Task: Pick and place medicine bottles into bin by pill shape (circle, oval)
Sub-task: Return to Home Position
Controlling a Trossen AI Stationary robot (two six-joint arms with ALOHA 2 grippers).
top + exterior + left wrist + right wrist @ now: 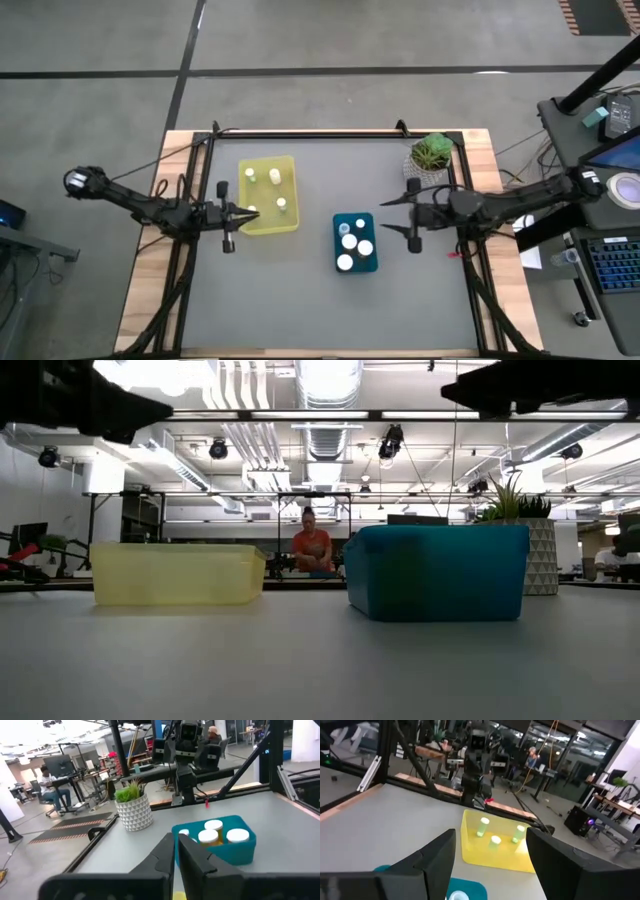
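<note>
Four medicine bottles (275, 178) stand upright on the floor of the yellow bin (262, 226); in the right wrist view three of these bottles (494, 840) show inside the yellow bin (485, 857). Several white-capped bottles (350, 241) stand in the blue bin (371, 266), and their caps (213, 825) rise over that bin's wall (235, 854) in the left wrist view. My left gripper (250, 212) is shut and empty, held level over the yellow bin's near left corner. My right gripper (386, 215) is open and empty, level, just right of the blue bin.
A potted green plant (431, 156) stands at the table's far right, close behind my right arm. Black frame rails (300, 131) run along the far edge and both sides. Bare grey table (300, 310) lies in front of both bins.
</note>
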